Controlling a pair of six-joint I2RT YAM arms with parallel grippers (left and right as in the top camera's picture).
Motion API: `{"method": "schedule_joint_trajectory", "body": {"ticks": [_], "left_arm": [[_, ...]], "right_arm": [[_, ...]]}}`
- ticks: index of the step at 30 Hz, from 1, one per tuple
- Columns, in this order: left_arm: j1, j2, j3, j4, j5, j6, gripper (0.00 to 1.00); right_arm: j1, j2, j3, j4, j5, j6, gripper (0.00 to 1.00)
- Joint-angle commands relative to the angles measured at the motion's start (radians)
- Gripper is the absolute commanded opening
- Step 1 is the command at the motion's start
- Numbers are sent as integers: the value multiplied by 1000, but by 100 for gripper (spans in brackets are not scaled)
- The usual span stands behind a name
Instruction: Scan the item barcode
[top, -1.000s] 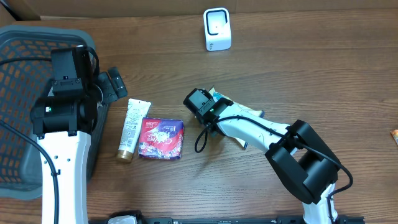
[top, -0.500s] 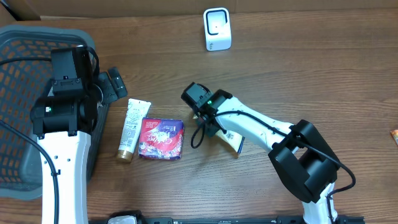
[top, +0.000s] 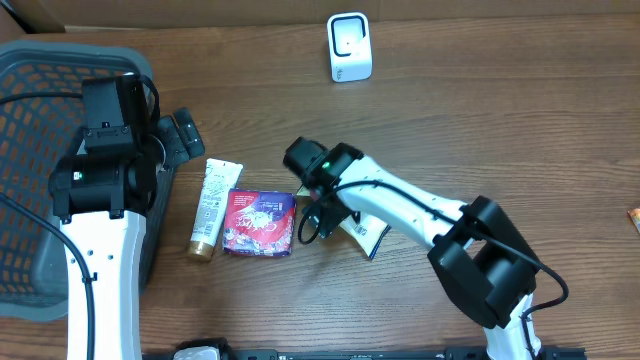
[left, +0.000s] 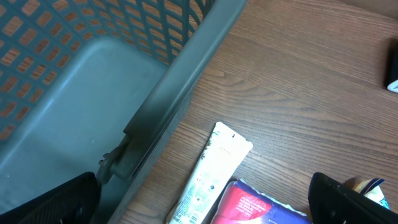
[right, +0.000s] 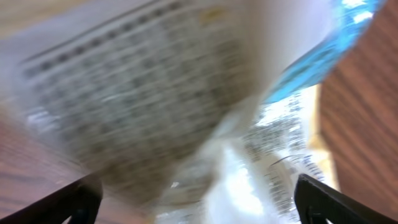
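Observation:
The item, a white printed packet with a blue edge (top: 366, 233), lies flat on the table just under my right arm. In the right wrist view the packet (right: 186, 93) fills the frame, too blurred to make out a barcode. My right gripper (top: 322, 200) (right: 199, 205) is open, its dark fingertips (right: 68, 202) far apart on either side of the packet. The white scanner (top: 349, 47) stands at the back of the table. My left gripper (top: 180, 135) (left: 202, 208) is open and holds nothing. It hangs by the basket's right rim, above the tube.
A grey mesh basket (top: 40, 120) (left: 93, 81) takes up the left side. A white tube (top: 214, 205) (left: 214, 171) and a red packet (top: 259, 222) (left: 261, 208) lie side by side left of the right gripper. A small orange thing (top: 634, 215) shows at the right edge.
My right arm swung left and toward the front, carrying the packet with it, then its jaws opened and the packet now lies on the table. The left arm has not moved.

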Motion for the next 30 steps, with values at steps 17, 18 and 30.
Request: {"method": "schedule_joint_trajectory", "body": {"ticks": [17,18,30], "left_arm": [[-1,-7,12,-3,11,-10,100],[-1,-7,12,-3,11,-10,100],[-1,-7,12,-3,11,-10,100]], "right_arm": [[49,13,8,99,52,64,45],[45,14,8,102,51,62,39],[40,154,8,129,29,61,43]]}}
